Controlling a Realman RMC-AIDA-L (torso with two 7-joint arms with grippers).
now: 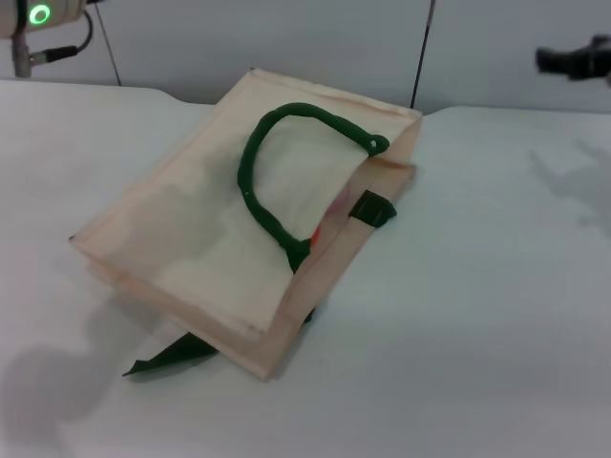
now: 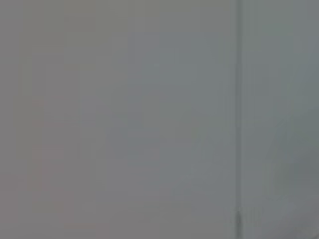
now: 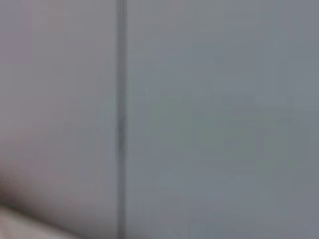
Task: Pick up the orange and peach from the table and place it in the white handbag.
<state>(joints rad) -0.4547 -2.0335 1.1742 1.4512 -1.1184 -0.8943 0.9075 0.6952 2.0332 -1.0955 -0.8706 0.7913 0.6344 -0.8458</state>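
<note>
A white handbag (image 1: 220, 229) lies flat on a pale worktop (image 1: 496, 315), seen from the head camera. The bag sits slightly left of centre, turned at an angle, with its open mouth facing right. A dark green rope handle (image 1: 272, 172) arches across its upper face, and a green tab (image 1: 372, 208) sits at the mouth's edge. A second green strip (image 1: 172, 356) pokes out from under the bag's near corner, lying on the worktop.

Just inside the mouth, beside the green tab, a sliver of bright orange-red shows: the orange (image 1: 317, 232), in the bag. Just above it is a faint pink patch that may be the peach (image 1: 339, 205), though too little shows to be sure.

The left arm is at the far upper left, showing only a housing with a green light (image 1: 40, 14); its claw is out of sight. The right claw (image 1: 573, 61) is a dark shape at the far upper right, raised well away from the bag; whether it is apart or together cannot be told.

Both wrist cameras show only a plain grey wall.
</note>
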